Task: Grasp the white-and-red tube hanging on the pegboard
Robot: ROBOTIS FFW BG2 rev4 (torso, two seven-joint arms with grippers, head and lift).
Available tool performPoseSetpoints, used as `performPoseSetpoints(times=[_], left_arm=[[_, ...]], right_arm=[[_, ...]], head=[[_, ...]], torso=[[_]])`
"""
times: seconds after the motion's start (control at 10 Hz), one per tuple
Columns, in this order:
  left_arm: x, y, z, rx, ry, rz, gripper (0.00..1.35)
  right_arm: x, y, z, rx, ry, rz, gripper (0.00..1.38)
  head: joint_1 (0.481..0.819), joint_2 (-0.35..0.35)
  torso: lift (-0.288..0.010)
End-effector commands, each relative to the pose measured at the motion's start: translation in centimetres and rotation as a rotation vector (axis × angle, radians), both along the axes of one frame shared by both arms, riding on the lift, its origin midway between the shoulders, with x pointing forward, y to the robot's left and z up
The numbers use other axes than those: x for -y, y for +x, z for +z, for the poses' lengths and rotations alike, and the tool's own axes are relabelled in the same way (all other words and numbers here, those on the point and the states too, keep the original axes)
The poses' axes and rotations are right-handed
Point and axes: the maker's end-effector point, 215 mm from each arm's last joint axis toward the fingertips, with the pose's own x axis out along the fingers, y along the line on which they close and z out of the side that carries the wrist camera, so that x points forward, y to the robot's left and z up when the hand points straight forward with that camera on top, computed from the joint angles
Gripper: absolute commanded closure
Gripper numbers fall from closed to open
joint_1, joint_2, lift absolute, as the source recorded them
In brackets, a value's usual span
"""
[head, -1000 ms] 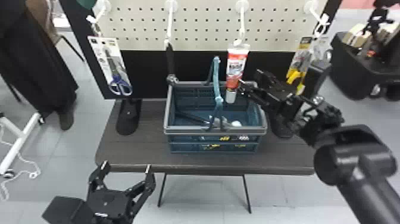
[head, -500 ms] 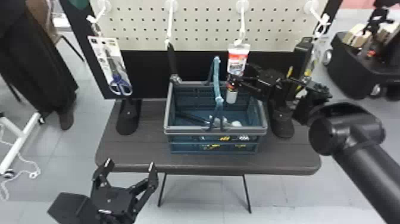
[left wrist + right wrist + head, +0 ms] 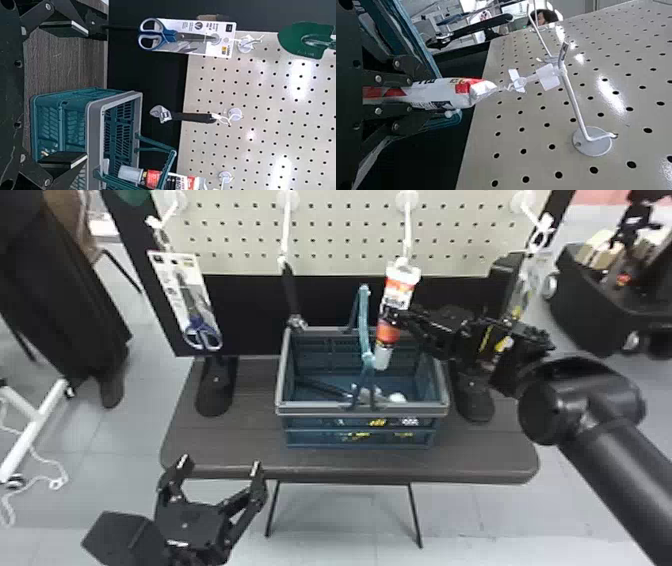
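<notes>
The right tool [image 3: 392,318] pinches the white-and-red tube [image 3: 398,292] between its fingers, beneath the hook [image 3: 407,232] the tube hangs from, near the upright handle [image 3: 364,322] of the basket [image 3: 320,409]. Near the bench's [image 3: 235,442] front edge, the left tool [image 3: 220,466] has its fingers spread wide; a strip of bench top separates that edge from the basket.

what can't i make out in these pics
- cap of the tube, right wrist view: hidden by the right gripper
- package at right, head view: partly behind the right arm
- white thing in the basket, head view: too small to name
- trowel, left wrist view: handle cut off by the edge
</notes>
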Motion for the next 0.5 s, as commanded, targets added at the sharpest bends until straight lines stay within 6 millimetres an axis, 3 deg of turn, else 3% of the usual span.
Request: performPoseSetpoints(times=[0.0,0.4], left_arm=[[0.0,0.04,0.05,0.001,0.0,0.0,0.2],[0.08,-0.04,-0.03,-0.001,-0.002,-0.001,0.2]], right_arm=[[-0.1,-0.2,-0.17,-0.001,0.0,0.001,1.29],[-0.13,-0.05,0.24,0.007,0.011,-0.001,1.29]], head=[[0.819,0.008],[0.819,0.008]], torso=[[-0.1],[-0.1]])
